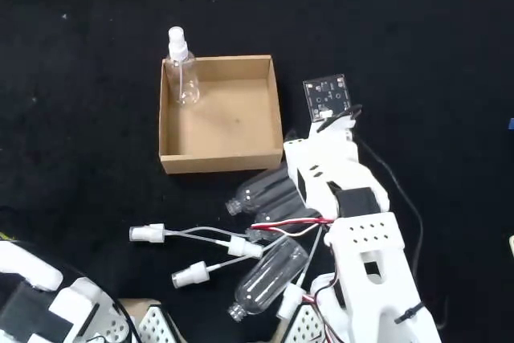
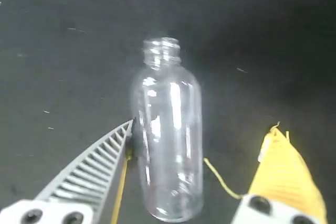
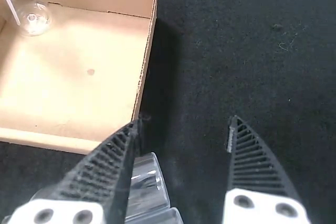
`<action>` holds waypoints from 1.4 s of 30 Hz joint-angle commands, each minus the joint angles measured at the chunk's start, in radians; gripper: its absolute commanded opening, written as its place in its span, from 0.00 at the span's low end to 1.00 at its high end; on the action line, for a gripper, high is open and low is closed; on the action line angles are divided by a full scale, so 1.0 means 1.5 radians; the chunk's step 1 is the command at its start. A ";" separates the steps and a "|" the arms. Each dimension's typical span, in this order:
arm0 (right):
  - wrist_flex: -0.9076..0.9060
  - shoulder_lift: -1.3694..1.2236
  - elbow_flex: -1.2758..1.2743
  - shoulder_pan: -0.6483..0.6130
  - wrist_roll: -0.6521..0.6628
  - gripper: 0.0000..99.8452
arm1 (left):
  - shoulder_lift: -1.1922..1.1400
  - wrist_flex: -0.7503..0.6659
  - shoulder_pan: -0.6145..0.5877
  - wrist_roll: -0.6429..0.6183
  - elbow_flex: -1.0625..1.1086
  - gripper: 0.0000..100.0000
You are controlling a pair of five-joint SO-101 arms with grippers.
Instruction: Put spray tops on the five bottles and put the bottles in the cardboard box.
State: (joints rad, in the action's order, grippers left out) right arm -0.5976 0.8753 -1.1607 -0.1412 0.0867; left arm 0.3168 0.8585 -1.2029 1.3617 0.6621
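On my left wrist feed I see 1 clear bottle [image 2: 168,129] lying on the black table [image 2: 63,51]. Its neck is uncapped and points away from the camera. The left gripper [image 2: 202,127] is spread wide, with the bottle between its 2 fingers. The ribbed finger [image 2: 100,166] has its tip right against the bottle's side. The yellow finger [image 2: 283,171] sits apart from it, trailing a thin thread [image 2: 218,178].

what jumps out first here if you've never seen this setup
A cardboard box sits mid-table with one capped bottle standing in its far left corner. In front of it, loose spray tops and uncapped bottles lie scattered on the black table. In the left wrist view, the left gripper is open, with a clear uncapped bottle lying between its fingers.
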 commanded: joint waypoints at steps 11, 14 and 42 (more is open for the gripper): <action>0.015 -0.004 0.004 0.012 0.002 0.24 | -0.129 -0.104 -0.014 -0.044 -0.095 0.35; 0.015 -0.005 0.004 0.012 0.002 0.24 | -0.178 -0.103 -0.024 -0.003 -0.114 0.35; 0.016 -0.005 0.004 0.012 0.001 0.24 | -0.179 0.272 0.048 0.046 -0.189 0.09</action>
State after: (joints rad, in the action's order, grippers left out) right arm -0.5976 0.8753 -1.1607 -0.1412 0.0867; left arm 0.0299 1.0365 -1.1937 1.4108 0.5071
